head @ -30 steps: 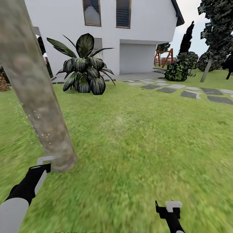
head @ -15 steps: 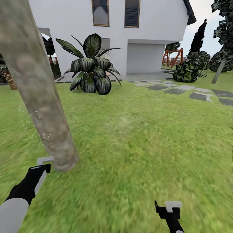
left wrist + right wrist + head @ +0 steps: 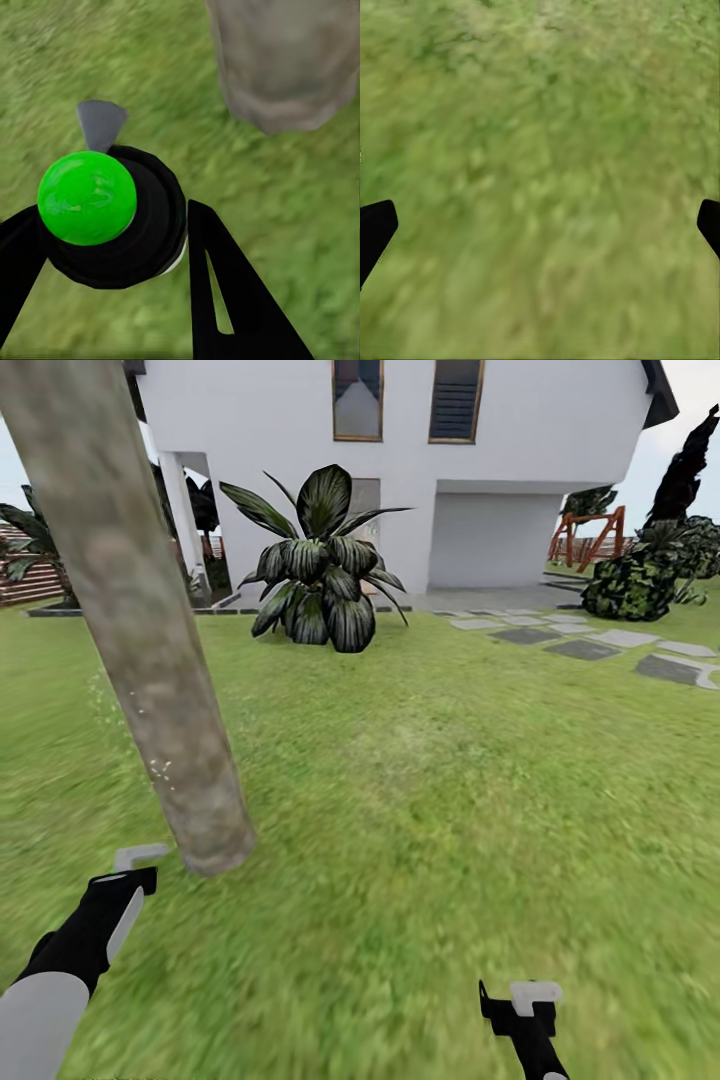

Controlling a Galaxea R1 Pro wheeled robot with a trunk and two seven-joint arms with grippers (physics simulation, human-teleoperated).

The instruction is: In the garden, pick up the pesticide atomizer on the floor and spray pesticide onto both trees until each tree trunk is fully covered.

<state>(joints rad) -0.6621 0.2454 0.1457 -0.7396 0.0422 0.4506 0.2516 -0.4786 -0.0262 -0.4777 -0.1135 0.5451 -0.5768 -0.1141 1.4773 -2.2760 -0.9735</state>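
A white two-storey house (image 3: 400,470) is seen across the upper part of the head view, with two dark windows (image 3: 357,398) framed in brown and a pale garage door (image 3: 492,540) beneath them. A broad-leaved dark green plant (image 3: 322,565) is set before the wall, upper centre. Green grass (image 3: 430,790) is spread over most of the frame. Grey stepping stones (image 3: 585,648) are laid at the upper right, beside a clipped bush (image 3: 632,584) and a red-brown swing frame (image 3: 588,532). A slatted wooden fence (image 3: 28,580) is glimpsed at the left edge. Flat daylight is cast throughout.

You faced a white house (image 3: 300,450), a broad-leaved plant (image 3: 325,565) before it, grey stepping stones (image 3: 585,648) beside.
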